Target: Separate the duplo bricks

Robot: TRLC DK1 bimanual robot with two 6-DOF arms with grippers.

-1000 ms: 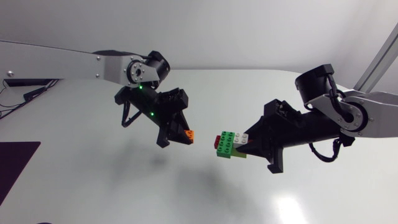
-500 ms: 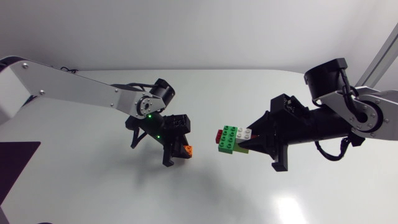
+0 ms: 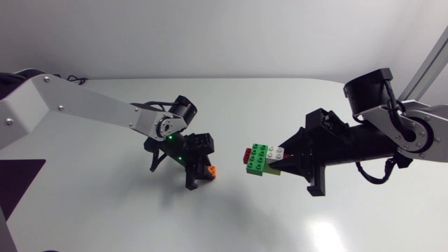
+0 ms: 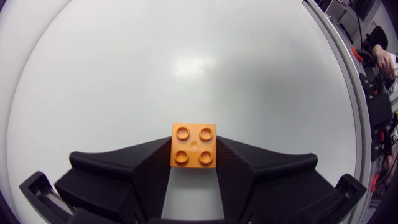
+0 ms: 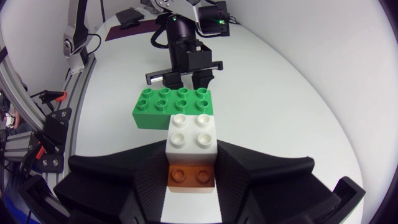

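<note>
My left gripper (image 3: 208, 172) hangs low over the table's middle, shut on a small orange brick (image 3: 213, 170). In the left wrist view the orange brick (image 4: 194, 145) sits studs up between the two fingertips, white table under it. My right gripper (image 3: 282, 162) is held above the table to the right, shut on a stack of bricks (image 3: 260, 158) in green, white, red and lime. The right wrist view shows a white brick (image 5: 191, 138) on a brown one (image 5: 190, 179) between the fingers, a long green brick (image 5: 174, 106) joined ahead. The two loads are a short gap apart.
A dark purple mat (image 3: 17, 189) lies at the table's left edge. The table's curved back edge (image 3: 245, 79) runs behind both arms. White tabletop (image 3: 231, 217) spreads in front of the grippers.
My left arm has come down and slightly right with the orange brick, ending close to the table. My right gripper with the stack has shifted only a little.
</note>
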